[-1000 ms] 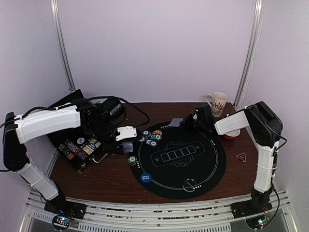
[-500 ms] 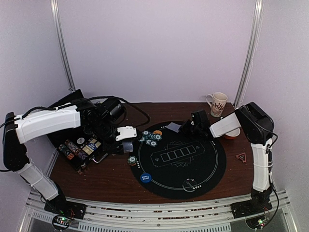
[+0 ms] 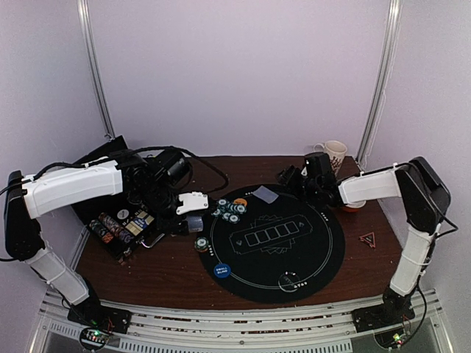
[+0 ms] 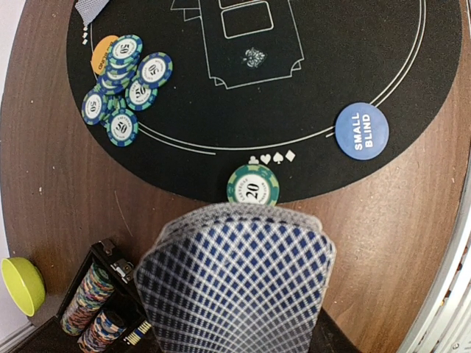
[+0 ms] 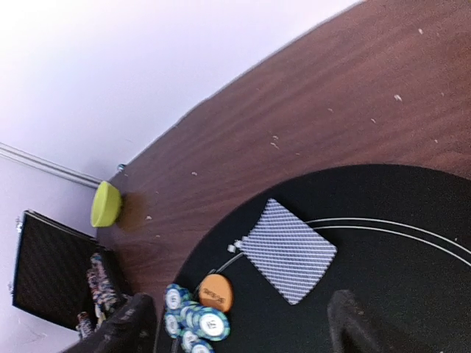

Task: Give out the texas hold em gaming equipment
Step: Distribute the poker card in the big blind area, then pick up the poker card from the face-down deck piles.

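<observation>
Right wrist view: right gripper (image 5: pixel 243 325) fingers spread above a face-down card (image 5: pixel 288 250) at frame centre, seemingly a dealt hand, while left gripper (image 3: pixel 193 218) clamps the fanned deck (image 4: pixel 235 287).

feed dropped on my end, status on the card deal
Left fingers shut on card stack. Right fingers open, one card face down on mat, free of them. Chip pile and orange button nearby, not touching it.

The table (image 3: pixel 169 273) bears a black mat (image 3: pixel 324 257), a teal chip (image 3: pixel 201 243) at its edge, and a mug (image 3: pixel 333 157).
</observation>
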`<control>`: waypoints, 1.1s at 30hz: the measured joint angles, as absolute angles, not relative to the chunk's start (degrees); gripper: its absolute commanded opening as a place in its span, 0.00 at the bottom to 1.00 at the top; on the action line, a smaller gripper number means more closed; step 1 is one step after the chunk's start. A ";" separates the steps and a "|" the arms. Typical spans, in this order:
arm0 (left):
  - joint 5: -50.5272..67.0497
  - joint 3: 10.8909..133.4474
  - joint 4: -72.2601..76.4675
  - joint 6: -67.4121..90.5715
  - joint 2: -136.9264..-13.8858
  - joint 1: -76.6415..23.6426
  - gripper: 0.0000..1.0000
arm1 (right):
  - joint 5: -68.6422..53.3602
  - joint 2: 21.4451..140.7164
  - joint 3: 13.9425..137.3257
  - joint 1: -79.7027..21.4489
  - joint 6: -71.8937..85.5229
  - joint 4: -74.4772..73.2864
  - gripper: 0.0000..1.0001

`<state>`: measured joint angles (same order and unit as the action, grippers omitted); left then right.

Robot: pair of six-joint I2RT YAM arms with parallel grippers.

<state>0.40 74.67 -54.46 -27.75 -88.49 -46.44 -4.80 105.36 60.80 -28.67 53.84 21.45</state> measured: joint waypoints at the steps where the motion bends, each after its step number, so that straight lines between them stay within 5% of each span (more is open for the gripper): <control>1: 0.38 74.67 -54.46 -27.75 -88.49 -46.44 0.48 | -5.43 102.85 60.75 -29.12 49.89 21.10 1.00; 8: 0.43 74.67 -54.46 -27.75 -88.16 -46.44 0.48 | -20.27 94.21 59.68 -39.03 33.19 24.14 1.00; 14: 0.60 74.70 -54.48 -27.75 -87.72 -46.44 0.48 | -30.72 96.75 57.56 -46.87 34.74 32.49 0.98; 33: 1.26 75.57 -54.17 -27.73 -87.68 -46.19 0.48 | -34.35 114.17 64.18 -52.49 43.94 44.58 0.96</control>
<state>1.26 75.57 -54.17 -27.73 -87.68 -46.19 -34.35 114.17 64.18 -52.49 43.94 44.58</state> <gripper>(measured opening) 0.477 0.965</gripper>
